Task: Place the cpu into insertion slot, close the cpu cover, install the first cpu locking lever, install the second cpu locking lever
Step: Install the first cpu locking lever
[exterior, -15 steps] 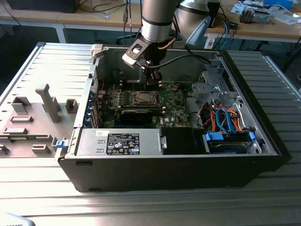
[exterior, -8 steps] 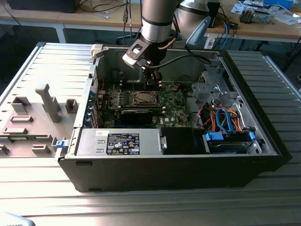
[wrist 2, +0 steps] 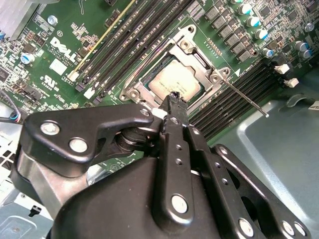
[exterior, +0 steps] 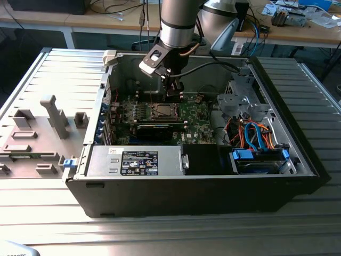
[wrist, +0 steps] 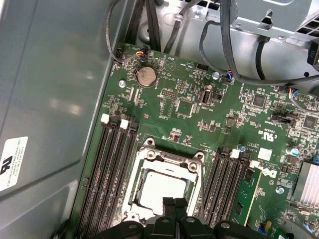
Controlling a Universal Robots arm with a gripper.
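The cpu (wrist 2: 175, 82) sits in the slot (wrist 2: 133, 93) under the lowered cover (wrist 2: 202, 62), just beneath my pincer (wrist 2: 173, 98), its tips pressed together on nothing. One lever (wrist 2: 244, 98) juts free beside them, its long axis pointing away from the slot.

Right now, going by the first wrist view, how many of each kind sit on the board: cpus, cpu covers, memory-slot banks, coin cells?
cpu: 1
cpu cover: 1
memory-slot banks: 2, one on each side of the socket
coin cell: 1
Total: 5
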